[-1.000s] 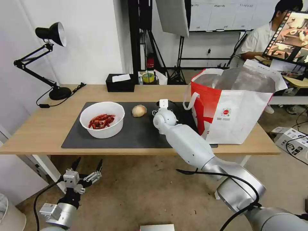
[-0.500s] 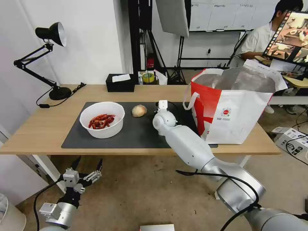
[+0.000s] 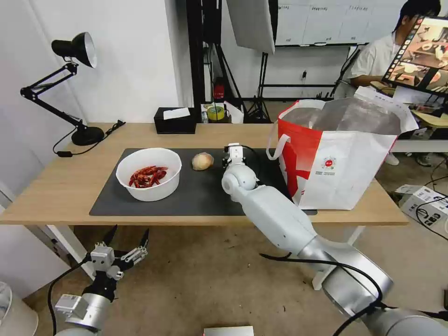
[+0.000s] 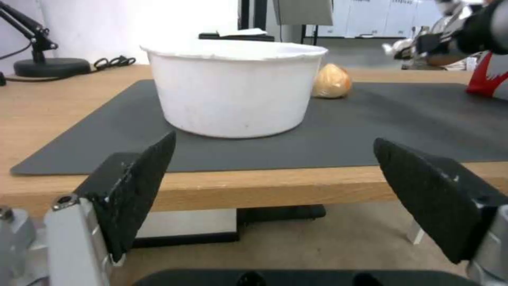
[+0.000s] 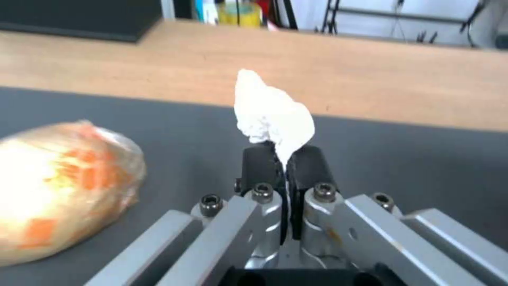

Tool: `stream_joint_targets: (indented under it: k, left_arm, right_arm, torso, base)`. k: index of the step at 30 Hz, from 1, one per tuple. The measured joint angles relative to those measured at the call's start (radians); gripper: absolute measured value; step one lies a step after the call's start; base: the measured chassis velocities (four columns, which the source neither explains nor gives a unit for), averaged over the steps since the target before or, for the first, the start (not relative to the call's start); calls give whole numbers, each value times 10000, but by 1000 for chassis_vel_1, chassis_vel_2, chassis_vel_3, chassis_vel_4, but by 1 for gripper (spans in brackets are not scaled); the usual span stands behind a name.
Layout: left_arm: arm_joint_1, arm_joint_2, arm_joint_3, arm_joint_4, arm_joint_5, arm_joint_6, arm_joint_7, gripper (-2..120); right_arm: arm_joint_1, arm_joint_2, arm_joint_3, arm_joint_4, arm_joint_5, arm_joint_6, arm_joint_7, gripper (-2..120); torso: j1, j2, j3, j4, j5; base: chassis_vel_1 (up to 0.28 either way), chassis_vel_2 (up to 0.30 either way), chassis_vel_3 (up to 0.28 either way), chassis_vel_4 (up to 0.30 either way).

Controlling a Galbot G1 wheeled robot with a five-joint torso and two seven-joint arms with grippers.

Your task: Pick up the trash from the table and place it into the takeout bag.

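My right gripper is shut on a small crumpled white tissue, held just above the dark grey mat of the table. In the head view this gripper is between the pale peach ball and the red-and-white takeout bag. The ball lies close beside the fingers. A white bowl of red scraps stands on the mat's left part. My left gripper is held open in front of the table's front edge, facing the bowl.
A black desk lamp stands at the table's far left corner, its cable trailing on the wood. A black tissue box sits at the back edge. The bag's white loop handle hangs toward the right gripper.
The right arm has shifted slightly, its gripper a little to the left, now holding the tissue. The left arm has barely moved.
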Motion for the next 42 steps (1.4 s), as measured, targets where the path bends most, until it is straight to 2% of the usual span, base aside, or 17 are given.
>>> stream_joint_targets:
  k: [4, 5, 7, 8, 11, 12, 15, 16, 19, 23, 28, 32, 34, 35, 37, 42]
  left_arm:
    - [104, -80, -60, -6, 31, -37, 22, 100]
    - [104, -80, -60, -6, 31, -37, 22, 100]
    - [151, -117, -82, -14, 51, -50, 36, 100]
    - [151, -117, -82, -14, 51, -50, 36, 100]
    - [129, -128, -62, -20, 63, -48, 31, 100]
    - [129, -128, -62, -20, 63, -48, 31, 100]
    - [109, -165, 3, -21, 141, -44, 25, 100]
    - [109, -165, 3, -21, 141, -44, 25, 100]
    - [106, -206, 77, -18, 215, -44, 21, 100]
    - [116, -221, 118, -48, 218, -15, 18, 100]
    - [151, -222, 112, -80, 211, -6, 16, 100]
    - [207, -222, 63, -126, 210, -6, 12, 100]
    - [267, -247, 50, -170, 215, -6, 12, 100]
    - [267, -247, 50, -170, 215, -6, 12, 100]
    - [287, -269, 52, -189, 203, -6, 44, 100]
    - [289, -271, 68, -191, 171, -5, 75, 100]
  right_arm:
    - [-462, -639, -124, 1370, -178, 410, -93, 0]
    - [-462, -639, -124, 1370, -178, 410, -93, 0]
    - [-822, -1061, -129, 2184, -667, 877, -559, 0]
    - [-822, -1061, -129, 2184, -667, 877, -559, 0]
    - [-1389, -1499, 105, 2738, -1717, 1990, -1718, 0]
    - [-1389, -1499, 105, 2738, -1717, 1990, -1718, 0]
    - [-1857, -1699, 443, 3049, -2772, 3128, -2515, 0]
    - [-1857, -1699, 443, 3049, -2772, 3128, -2515, 0]
    - [-2097, -1797, 835, 3280, -3358, 4202, -3160, 0]
    - [-2140, -1877, 1275, 3503, -3459, 4912, -3389, 0]
    - [-2092, -2067, 1763, 3962, -3351, 4945, -3318, 0]
    - [-1940, -2398, 2404, 4505, -3008, 4303, -2742, 0]
    - [-1875, -2649, 2815, 4820, -2479, 3346, -1692, 0]
    - [-1875, -2649, 2815, 4820, -2479, 3346, -1692, 0]
    - [-1875, -2888, 3045, 5162, -1696, 2332, -585, 0]
    - [-1875, -3150, 3282, 5288, -1144, 1663, 197, 0]
  torso:
    - [0, 0, 0, 0, 1]
    - [0, 0, 0, 0, 1]
    - [0, 1, -1, 1, 1]
    - [0, 1, -1, 1, 1]
    - [0, 1, -1, 0, 1]
    - [0, 1, -1, 0, 1]
    - [0, 2, -1, 0, 2]
    - [0, 2, -1, 0, 2]
    - [-1, 2, -1, 0, 1]
    - [0, 2, -1, 1, 1]
    - [-1, 1, -1, 1, 1]
    - [0, 2, -1, 1, 1]
    - [0, 2, -1, 1, 0]
    - [0, 2, -1, 1, 0]
    - [0, 1, -1, 0, 2]
    - [0, 1, 0, 0, 2]
  base:
    - [0, 0, 0, 0]
    - [0, 0, 0, 0]
    - [0, 0, 0, 0]
    - [0, 0, 0, 0]
    - [0, 0, 0, 0]
    - [0, 0, 0, 0]
    - [0, 0, 0, 0]
    - [0, 0, 0, 0]
    - [0, 0, 0, 0]
    - [0, 0, 0, 0]
    - [0, 0, 0, 0]
    - [0, 0, 0, 0]
    - [0, 0, 0, 0]
    - [0, 0, 0, 0]
    - [0, 0, 0, 0]
    - [0, 0, 0, 0]
